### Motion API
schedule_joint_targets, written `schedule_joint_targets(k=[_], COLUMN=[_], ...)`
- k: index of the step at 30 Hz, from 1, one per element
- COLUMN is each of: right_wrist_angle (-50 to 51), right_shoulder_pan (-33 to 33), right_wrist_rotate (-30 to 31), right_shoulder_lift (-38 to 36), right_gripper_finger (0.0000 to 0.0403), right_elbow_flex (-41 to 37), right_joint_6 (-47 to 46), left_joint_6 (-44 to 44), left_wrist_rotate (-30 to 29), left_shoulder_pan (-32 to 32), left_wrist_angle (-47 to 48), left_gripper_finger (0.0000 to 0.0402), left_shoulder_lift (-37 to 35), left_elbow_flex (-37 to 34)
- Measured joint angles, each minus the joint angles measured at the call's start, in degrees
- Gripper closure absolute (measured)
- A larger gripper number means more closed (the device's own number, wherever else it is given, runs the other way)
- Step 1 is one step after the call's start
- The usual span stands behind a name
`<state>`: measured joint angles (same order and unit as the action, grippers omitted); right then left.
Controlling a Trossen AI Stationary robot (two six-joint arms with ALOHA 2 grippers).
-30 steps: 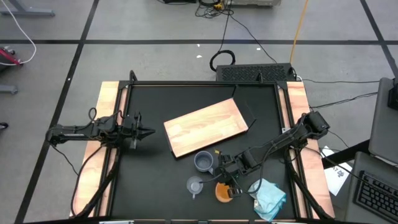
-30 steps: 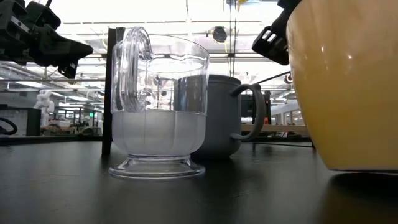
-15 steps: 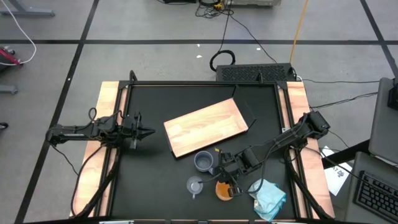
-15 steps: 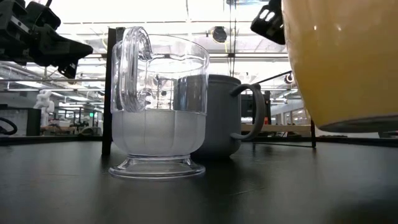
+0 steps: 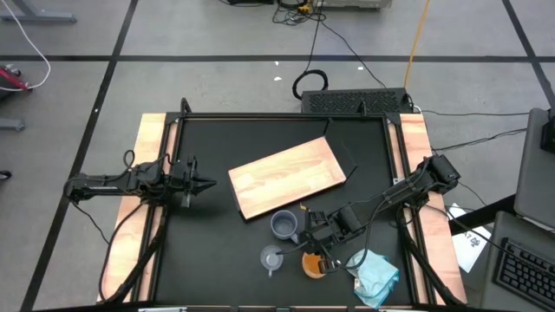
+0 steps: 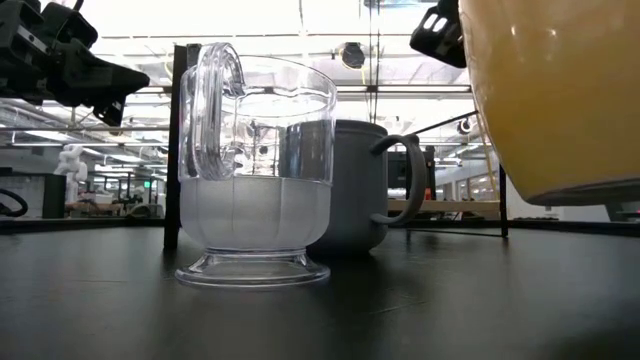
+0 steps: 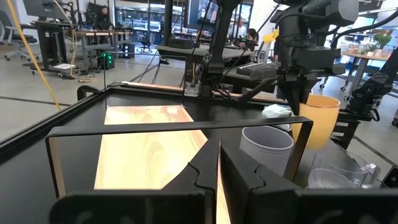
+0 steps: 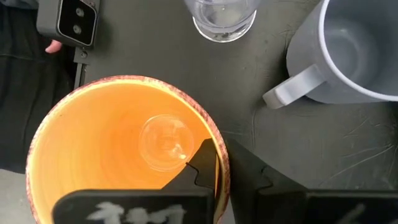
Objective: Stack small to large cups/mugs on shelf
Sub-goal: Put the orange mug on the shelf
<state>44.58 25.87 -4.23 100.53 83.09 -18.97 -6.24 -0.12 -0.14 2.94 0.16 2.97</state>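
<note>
From above, my right gripper (image 5: 319, 252) is clamped on the orange mug's (image 5: 312, 264) rim near the table's front edge, beside the blue-grey mug (image 5: 284, 225) and the clear glass cup (image 5: 271, 257). The wooden shelf (image 5: 286, 176) lies mid-table. My left gripper (image 5: 208, 184) waits closed at the left.

At table level, the orange mug (image 6: 550, 95) hangs clear of the tabletop (image 6: 320, 300).

From my right wrist, one finger (image 8: 202, 165) sits inside the rim.

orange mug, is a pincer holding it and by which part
Yes. The right pincer is shut on the orange mug at its rim wall, lifting it off the black table. The left pincer holds nothing.
</note>
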Motion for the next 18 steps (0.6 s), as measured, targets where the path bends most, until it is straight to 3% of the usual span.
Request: schedule_joint_targets(k=[18], right_wrist_angle=[-0.2], right_shoulder_pan=[0.1], right_wrist_rotate=[0.0], right_shoulder_lift=[0.0], right_gripper_finger=[0.0395], right_elbow_flex=[0.0], right_joint_6=[1.7], left_joint_6=[0.0], left_wrist_rotate=[0.0], left_shoulder_pan=[0.0], left_wrist_angle=[0.0], left_gripper_finger=[0.0385], left_shoulder_lift=[0.0], left_elbow_flex=[0.0])
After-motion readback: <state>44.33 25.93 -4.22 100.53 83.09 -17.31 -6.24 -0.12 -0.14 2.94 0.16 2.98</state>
